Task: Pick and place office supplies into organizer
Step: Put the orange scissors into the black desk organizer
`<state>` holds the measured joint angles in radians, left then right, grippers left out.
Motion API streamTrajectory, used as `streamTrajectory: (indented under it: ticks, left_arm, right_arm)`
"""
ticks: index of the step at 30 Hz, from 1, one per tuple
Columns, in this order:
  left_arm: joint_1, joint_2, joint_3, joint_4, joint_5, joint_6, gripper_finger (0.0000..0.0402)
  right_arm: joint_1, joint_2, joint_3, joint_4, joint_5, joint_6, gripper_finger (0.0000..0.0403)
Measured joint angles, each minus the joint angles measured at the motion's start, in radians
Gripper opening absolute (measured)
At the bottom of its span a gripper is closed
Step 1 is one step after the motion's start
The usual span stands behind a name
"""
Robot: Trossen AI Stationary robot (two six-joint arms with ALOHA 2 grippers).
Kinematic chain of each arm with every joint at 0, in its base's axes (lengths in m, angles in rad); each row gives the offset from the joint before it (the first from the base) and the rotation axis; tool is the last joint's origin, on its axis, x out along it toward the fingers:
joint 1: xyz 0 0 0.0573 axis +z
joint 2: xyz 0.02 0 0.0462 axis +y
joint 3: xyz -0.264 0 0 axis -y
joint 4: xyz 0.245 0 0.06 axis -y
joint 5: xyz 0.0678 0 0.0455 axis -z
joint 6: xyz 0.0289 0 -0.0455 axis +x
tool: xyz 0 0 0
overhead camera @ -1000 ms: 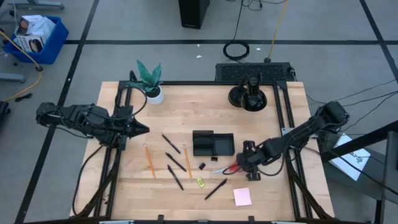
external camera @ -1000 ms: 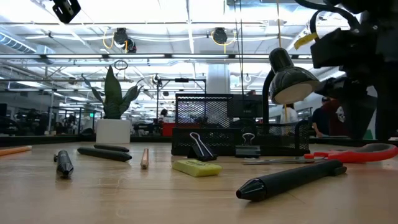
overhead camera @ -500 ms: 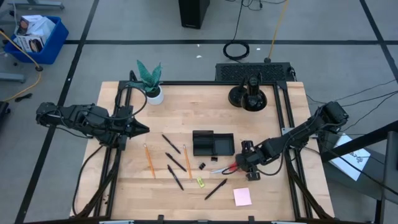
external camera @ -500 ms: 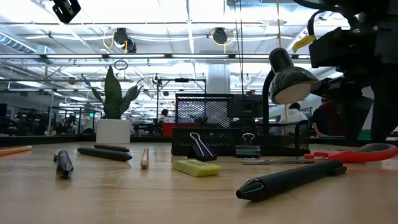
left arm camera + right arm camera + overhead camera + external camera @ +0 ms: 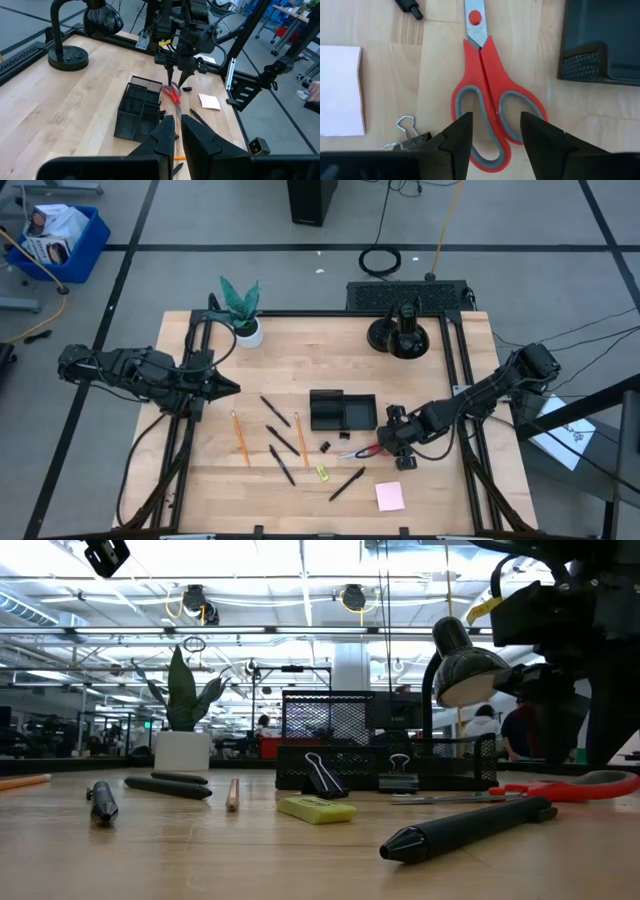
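Scissors (image 5: pixel 490 107) lay flat on the table (image 5: pixel 420 480), red handles just below the right gripper (image 5: pixel 492 131), whose fingers stood parted, one to each side of the handle loops, holding nothing. Over the last second the right arm crept a little toward the organizer (image 5: pixel 342 411) in the high view, and in the low view its dark bulk slid slightly; the scissors themselves had not moved. Judgement: the arm was lining up over the handles, grasp not yet made.

Organizer sat near the table's middle, just beside the scissors' handle end; no supply could be seen in the compartments visible from above. Still on the wood lay the orange pencils (image 5: pixel 240 438), black pens (image 5: pixel 283 465), a clip (image 5: pixel 325 447), the yellow-green piece (image 5: pixel 322 473) and the pink pad (image 5: pixel 390 496), none shifted.

Left gripper (image 5: pixel 232 388) waited unchanged at the table's left edge, fingers nearly together, with nothing between them.

Meaning for task: barely begun. Next move probably needs a short descent and a close on the handles.
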<state>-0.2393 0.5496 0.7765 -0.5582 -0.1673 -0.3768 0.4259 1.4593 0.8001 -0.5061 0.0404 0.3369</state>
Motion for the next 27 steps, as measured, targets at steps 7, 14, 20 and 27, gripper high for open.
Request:
streamTrajectory:
  ticks: [7, 14, 20, 27]
  left_arm:
    - [0.000, 0.000, 0.000, 0.000, 0.000, 0.002, 0.0037]
    - [0.000, 0.000, 0.000, 0.000, 0.006, 0.000, 0.0037]
    - [0.000, 0.000, 0.000, 0.000, 0.007, -0.001, 0.0037]
    - [0.000, 0.000, 0.000, 0.000, 0.008, -0.001, 0.0037]
  right_arm:
    - [0.001, 0.000, 0.000, -0.007, -0.017, 0.001, 0.0160]
    - [0.001, 0.000, 0.000, -0.007, -0.017, 0.003, 0.0160]
    - [0.001, 0.000, 0.000, 0.000, -0.017, 0.007, 0.0160]
    - [0.001, 0.012, 0.000, 0.024, -0.017, 0.007, 0.0160]
